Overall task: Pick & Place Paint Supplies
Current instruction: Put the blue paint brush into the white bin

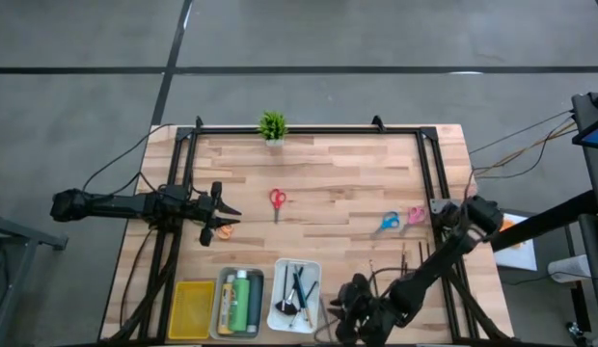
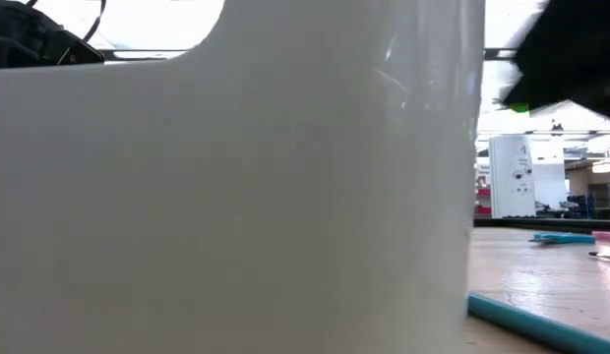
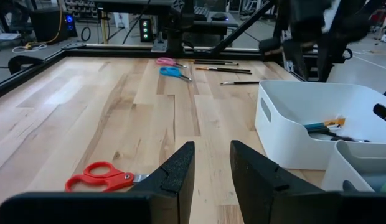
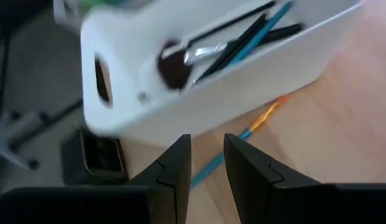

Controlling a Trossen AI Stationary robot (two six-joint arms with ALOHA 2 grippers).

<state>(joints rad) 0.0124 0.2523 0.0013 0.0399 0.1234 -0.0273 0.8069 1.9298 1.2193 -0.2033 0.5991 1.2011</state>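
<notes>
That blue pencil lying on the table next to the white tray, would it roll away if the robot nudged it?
Probably: the blue pencil looks thin and round, lying flat on smooth wood beside the white tray. It looks stiff and light, so a sideways nudge would likely send it rolling or skidding.

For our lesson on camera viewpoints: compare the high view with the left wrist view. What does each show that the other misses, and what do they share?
Only the high view shows the potted plant at the table's far edge, the yellow tray, the green and yellow paint bottles in the grey tray, and orange scissors by the left hand.

Only the left wrist view shows the room beyond the table, with its racks and lit equipment.

Both show the red scissors, blue scissors, pink scissors, loose brushes and the white tray holding brushes.
</notes>
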